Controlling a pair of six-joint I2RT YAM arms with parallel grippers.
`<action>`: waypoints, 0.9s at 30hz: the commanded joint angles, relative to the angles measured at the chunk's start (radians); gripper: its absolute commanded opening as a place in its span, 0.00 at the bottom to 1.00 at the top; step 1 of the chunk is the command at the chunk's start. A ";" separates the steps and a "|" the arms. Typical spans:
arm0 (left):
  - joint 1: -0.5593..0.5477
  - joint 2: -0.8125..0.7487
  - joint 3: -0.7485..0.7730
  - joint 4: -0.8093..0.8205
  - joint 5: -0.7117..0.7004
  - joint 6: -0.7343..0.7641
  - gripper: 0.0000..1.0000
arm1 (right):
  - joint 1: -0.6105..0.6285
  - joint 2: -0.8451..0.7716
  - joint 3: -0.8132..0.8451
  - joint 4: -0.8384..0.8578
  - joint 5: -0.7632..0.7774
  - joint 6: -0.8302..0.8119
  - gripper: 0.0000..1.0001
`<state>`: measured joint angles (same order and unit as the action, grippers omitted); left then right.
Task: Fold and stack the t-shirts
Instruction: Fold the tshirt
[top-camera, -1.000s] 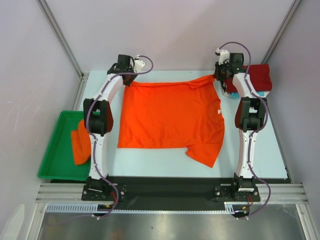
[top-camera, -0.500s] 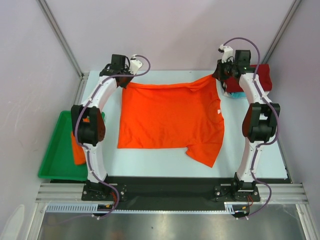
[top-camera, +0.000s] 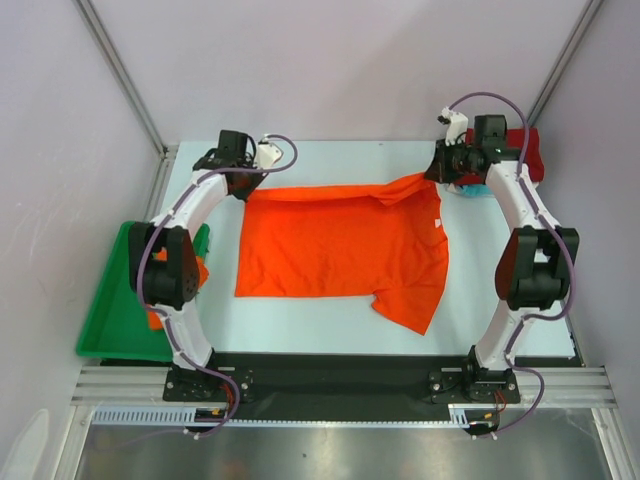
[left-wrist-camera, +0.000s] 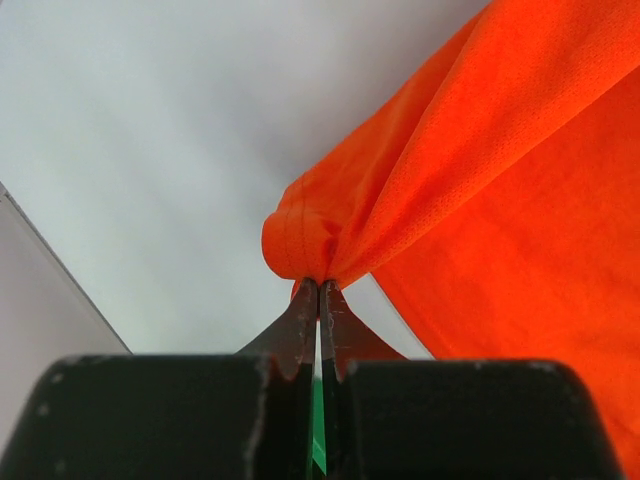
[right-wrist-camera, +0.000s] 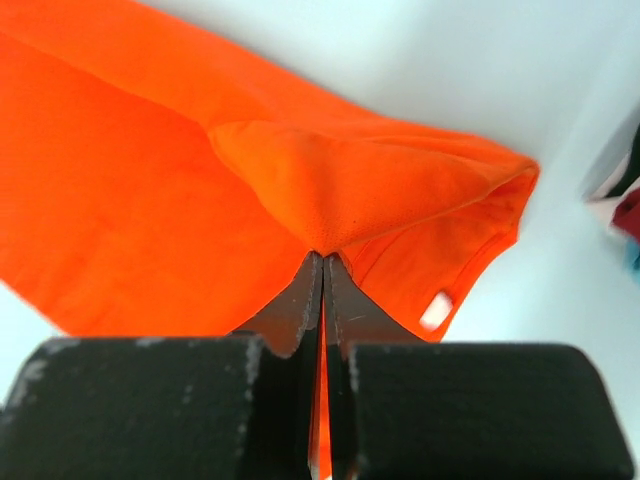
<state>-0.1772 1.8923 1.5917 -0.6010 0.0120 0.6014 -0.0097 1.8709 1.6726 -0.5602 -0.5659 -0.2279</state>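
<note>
A bright orange t-shirt (top-camera: 340, 255) lies spread on the pale table, its far edge lifted and pulled toward me. My left gripper (top-camera: 243, 186) is shut on the shirt's far left corner (left-wrist-camera: 305, 240). At the far right corner, by the sleeve (right-wrist-camera: 390, 185), my right gripper (top-camera: 437, 173) is shut on the cloth. A dark red t-shirt (top-camera: 527, 152) lies folded at the back right over a turquoise one (top-camera: 472, 189). Another orange t-shirt (top-camera: 160, 300) sits in the green tray, partly behind my left arm.
The green plastic tray (top-camera: 115, 310) stands off the table's left edge. Grey walls and metal posts close in the back and sides. The arm bases sit on a black rail along the near edge.
Both grippers have drawn the shirt's far edge toward the near side, and raised it higher. Both arms have swung outward at the elbows.
</note>
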 joint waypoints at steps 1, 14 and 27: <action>0.001 -0.104 -0.044 0.015 0.032 -0.015 0.00 | 0.007 -0.113 -0.060 -0.036 -0.035 0.018 0.00; -0.005 -0.049 0.064 -0.043 0.016 -0.129 0.50 | 0.036 -0.109 -0.107 -0.004 -0.009 0.045 0.42; 0.027 0.246 0.258 -0.092 0.006 -0.190 0.39 | -0.033 0.232 0.153 -0.063 0.053 -0.080 0.31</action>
<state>-0.1596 2.1407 1.8362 -0.6807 0.0212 0.4492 -0.0269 2.1025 1.8084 -0.6033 -0.5472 -0.2478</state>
